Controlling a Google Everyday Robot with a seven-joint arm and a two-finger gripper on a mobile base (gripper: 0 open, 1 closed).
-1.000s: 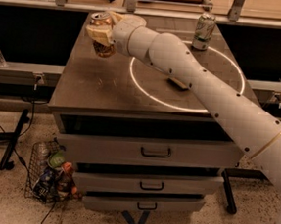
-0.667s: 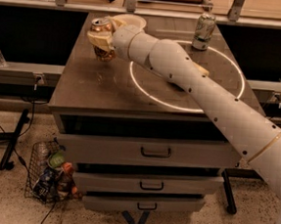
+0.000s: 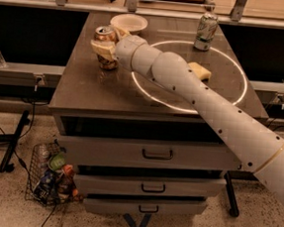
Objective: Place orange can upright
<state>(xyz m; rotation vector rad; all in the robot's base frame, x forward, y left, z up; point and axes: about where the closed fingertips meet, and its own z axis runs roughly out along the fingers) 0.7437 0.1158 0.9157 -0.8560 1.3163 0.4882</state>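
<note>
The orange can (image 3: 105, 46) is orange-brown with pale mottling and a silver top. It stands upright at the left of the table (image 3: 84, 88), its base on or just above the surface. My gripper (image 3: 105, 48) is wrapped around the can's middle, opening to release it, with pale fingers (image 3: 99, 47) across its side. My white arm reaches in from the lower right across the table.
A green-and-white can (image 3: 206, 31) stands upright at the back right. A pale bowl (image 3: 129, 22) sits behind the gripper. A yellowish sponge-like piece (image 3: 199, 71) lies inside the white ring (image 3: 232, 101) on the tabletop. Drawers sit below; a wire basket of mixed items stands on the floor left.
The gripper has brought the orange can down and slightly forward, keeping it about upright, closer to the tabletop.
</note>
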